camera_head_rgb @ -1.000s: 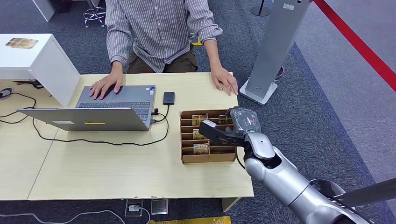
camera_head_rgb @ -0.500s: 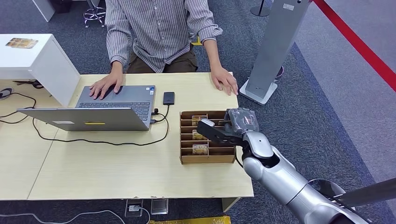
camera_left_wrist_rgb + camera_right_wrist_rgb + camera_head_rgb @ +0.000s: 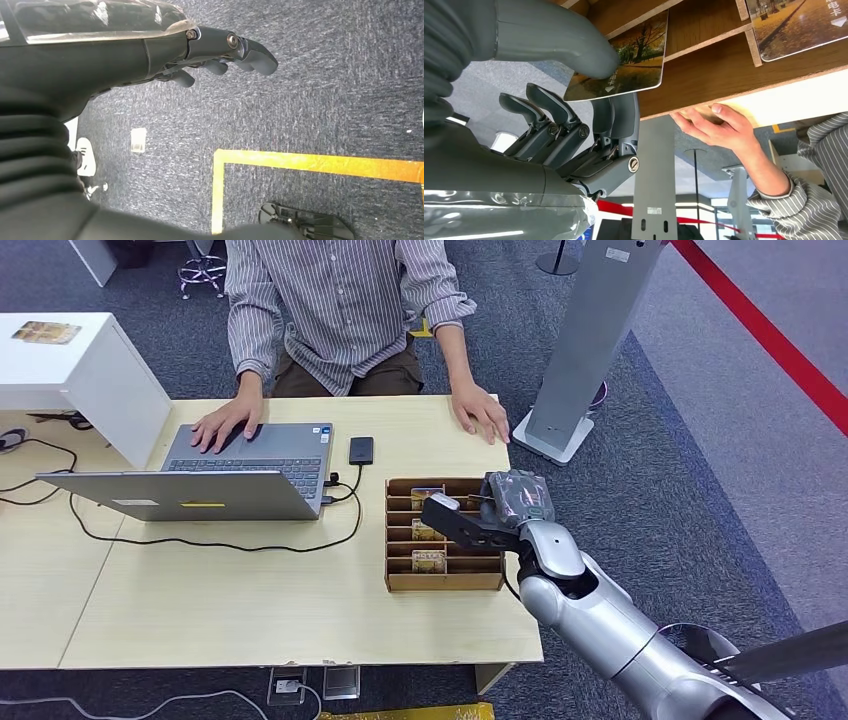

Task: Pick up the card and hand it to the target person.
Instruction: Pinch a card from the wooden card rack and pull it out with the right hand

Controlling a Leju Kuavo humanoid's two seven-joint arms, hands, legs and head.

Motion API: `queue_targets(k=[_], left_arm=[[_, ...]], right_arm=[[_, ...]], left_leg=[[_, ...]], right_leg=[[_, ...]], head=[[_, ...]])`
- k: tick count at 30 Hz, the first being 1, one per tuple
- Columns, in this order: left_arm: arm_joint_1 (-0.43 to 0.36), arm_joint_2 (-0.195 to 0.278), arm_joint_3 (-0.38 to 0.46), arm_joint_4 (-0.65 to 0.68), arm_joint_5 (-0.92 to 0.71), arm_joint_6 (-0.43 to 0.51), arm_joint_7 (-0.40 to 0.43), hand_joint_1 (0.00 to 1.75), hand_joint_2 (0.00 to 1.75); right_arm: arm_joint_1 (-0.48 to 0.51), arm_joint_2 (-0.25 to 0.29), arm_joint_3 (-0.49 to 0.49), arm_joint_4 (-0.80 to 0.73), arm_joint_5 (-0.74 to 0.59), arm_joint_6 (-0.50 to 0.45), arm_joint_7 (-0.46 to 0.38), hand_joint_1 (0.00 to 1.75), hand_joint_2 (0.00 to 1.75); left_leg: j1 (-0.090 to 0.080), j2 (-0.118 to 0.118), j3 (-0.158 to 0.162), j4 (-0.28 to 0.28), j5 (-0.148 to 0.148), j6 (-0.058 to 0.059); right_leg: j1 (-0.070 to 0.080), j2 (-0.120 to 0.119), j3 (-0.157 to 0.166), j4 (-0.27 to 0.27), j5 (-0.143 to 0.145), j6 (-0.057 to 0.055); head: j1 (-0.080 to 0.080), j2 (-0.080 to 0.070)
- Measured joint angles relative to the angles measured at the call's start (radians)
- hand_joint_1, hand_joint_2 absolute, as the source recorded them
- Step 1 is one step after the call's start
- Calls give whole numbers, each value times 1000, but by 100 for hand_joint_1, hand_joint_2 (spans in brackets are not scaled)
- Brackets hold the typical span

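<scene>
Right hand: the right hand point(image 3: 487, 512) reaches over the right side of the cardboard card organizer point(image 3: 395, 540) on the table point(image 3: 250, 600); in the right wrist view its thumb point(image 3: 559, 35) presses one face of a card and the fingers point(image 3: 616, 120) lie against the other, so it pinches that card.
Card: the card point(image 3: 624, 65), printed with an autumn-tree photo, sits at the organizer's rear-right slot, partly past the divider.
Left hand: the left hand point(image 3: 210, 50) hangs over grey carpet, fingers loosely curled, holding nothing.
Person: a hand point(image 3: 480, 410) rests flat on the table beyond the organizer, apart from the robot's hand.
</scene>
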Motion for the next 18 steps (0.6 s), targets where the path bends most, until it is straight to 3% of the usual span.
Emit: queue_targets(k=[9, 14, 18], left_arm=[[0, 0, 0, 0, 4, 4, 8, 0, 175], [1, 2, 0, 0, 7, 4, 15, 0, 175], [1, 4, 0, 0, 11, 4, 16, 0, 175]], right_arm=[[-3, -8, -10, -42, 8, -14, 32, 175, 175], [-25, -42, -31, -158, -57, 155, 91, 175, 175], [-36, -67, -50, -248, -86, 199, 102, 175, 175]], left_leg=[[0, 0, 0, 0, 0, 0], [0, 0, 0, 0, 0, 0], [0, 0, 0, 0, 0, 0]], right_leg=[[0, 0, 0, 0, 0, 0], [0, 0, 0, 0, 0, 0], [0, 0, 0, 0, 0, 0]], head=[[1, 0], [1, 0], [0, 0]])
